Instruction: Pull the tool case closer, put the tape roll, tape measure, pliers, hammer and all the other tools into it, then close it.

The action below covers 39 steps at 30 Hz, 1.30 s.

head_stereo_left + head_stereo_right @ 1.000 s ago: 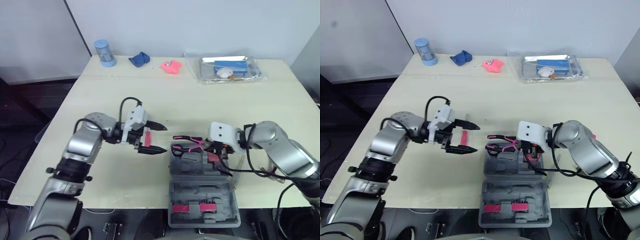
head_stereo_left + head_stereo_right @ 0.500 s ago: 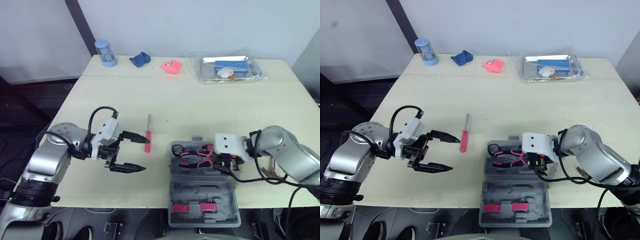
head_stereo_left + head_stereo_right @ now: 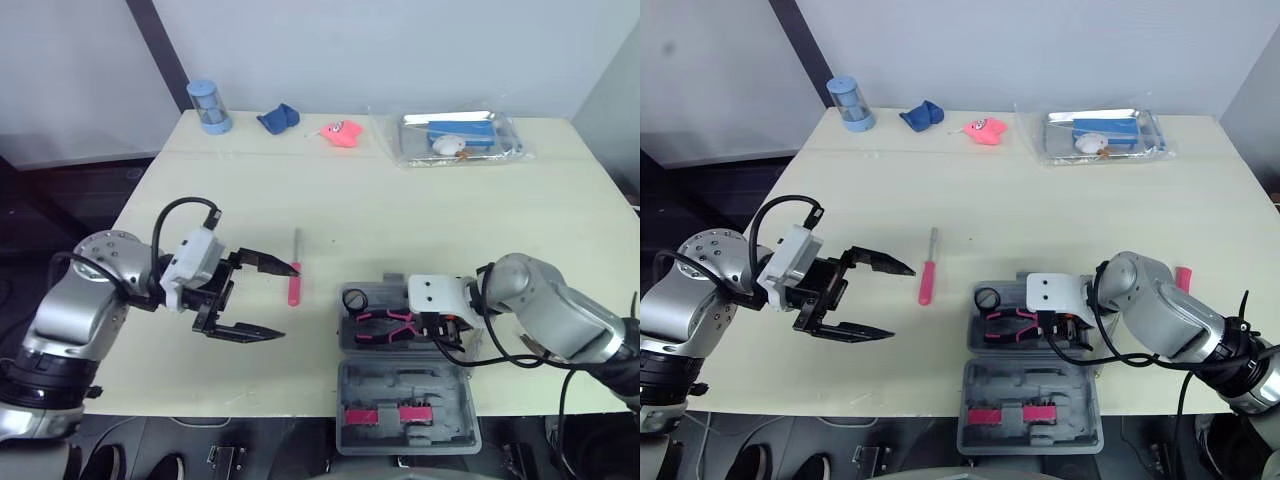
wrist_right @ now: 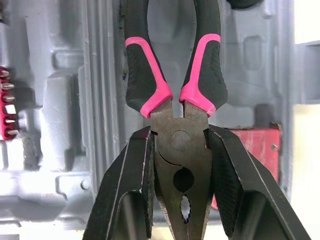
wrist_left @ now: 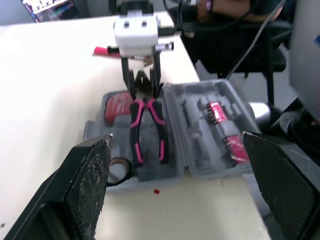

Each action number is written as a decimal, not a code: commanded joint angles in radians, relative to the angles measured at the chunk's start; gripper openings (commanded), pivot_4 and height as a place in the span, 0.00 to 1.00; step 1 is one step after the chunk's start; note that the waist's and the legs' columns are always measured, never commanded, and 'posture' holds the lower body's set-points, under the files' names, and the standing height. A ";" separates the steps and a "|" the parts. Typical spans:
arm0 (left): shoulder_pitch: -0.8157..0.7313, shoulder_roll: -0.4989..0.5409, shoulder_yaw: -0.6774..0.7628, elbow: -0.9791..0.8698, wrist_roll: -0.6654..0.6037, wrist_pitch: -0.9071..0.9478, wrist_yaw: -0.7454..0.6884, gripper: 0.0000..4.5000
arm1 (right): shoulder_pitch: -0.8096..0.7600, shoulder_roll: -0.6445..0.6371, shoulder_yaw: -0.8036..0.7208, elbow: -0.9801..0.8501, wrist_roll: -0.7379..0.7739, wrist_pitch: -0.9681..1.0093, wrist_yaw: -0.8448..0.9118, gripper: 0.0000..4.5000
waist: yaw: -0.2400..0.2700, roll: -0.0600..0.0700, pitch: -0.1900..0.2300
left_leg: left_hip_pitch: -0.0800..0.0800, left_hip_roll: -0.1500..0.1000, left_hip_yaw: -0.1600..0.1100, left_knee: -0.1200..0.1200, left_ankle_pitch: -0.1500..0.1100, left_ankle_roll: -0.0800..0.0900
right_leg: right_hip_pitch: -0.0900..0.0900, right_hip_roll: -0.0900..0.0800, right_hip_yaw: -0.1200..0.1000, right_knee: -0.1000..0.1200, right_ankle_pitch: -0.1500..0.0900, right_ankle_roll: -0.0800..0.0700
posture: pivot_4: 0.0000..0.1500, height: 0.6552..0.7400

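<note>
The grey plastic tool case (image 3: 402,372) lies open at the near edge of the cream counter (image 3: 360,215). Its lid half is nearest and seems to reach past the edge. A row of pink-collared bits (image 3: 385,413) sits in the lid. In the base half lie the black-and-pink-handled pliers (image 4: 181,142). The right claw (image 4: 180,132) is clamped on their steel head, one black finger (image 4: 132,180) on each side of the joint. A black tape ring (image 5: 117,167) lies in the base corner by the handle ends. A red block (image 4: 260,145) sits in the compartment beside the pliers' head, half hidden behind a finger; I cannot tell what it is. A small pink object (image 3: 1183,277) shows behind the right forearm, mostly covered and not identifiable.

The left claw (image 3: 901,302) hovers over bare counter to the left of the case, with its fingers spread wide and nothing between them. Just beyond its tips a pink-handled screwdriver (image 3: 293,290) lies flat, apart from the case, with its shaft pointing away.

Along the far edge stand a pale blue cylinder (image 3: 208,105), a crumpled blue cloth (image 3: 278,117), a pink soft thing (image 3: 340,133) and a clear plastic pack (image 3: 460,138) with blue and white contents that are hard to make out.
</note>
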 commanded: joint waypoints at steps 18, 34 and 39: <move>0.043 0.065 -0.014 0.016 -0.008 -0.095 -0.062 0.97 | -0.021 0.074 0.017 0.013 -0.029 0.038 -0.045 0.24 | 0.000 0.001 0.001 | 0.000 0.000 0.000 0.000 0.000 0.000 | 0.000 0.001 0.000 0.000 0.000 0.000 | 1.00 1.00; 0.043 0.043 -0.013 0.027 0.014 -0.104 -0.062 1.00 | -0.002 0.064 -0.057 0.014 0.004 -0.012 -0.054 1.00 | 0.000 0.001 0.001 | 0.000 0.000 0.000 0.000 0.000 0.000 | 0.000 0.001 0.000 0.000 0.000 0.000 | 1.00 1.00; 0.052 0.044 -0.009 0.029 0.014 -0.112 -0.062 1.00 | 0.094 0.130 -0.224 0.018 0.087 -0.121 -0.115 1.00 | 0.001 0.001 0.001 | 0.000 0.000 0.000 0.000 0.000 0.000 | 0.000 0.001 0.000 0.000 0.000 0.000 | 1.00 1.00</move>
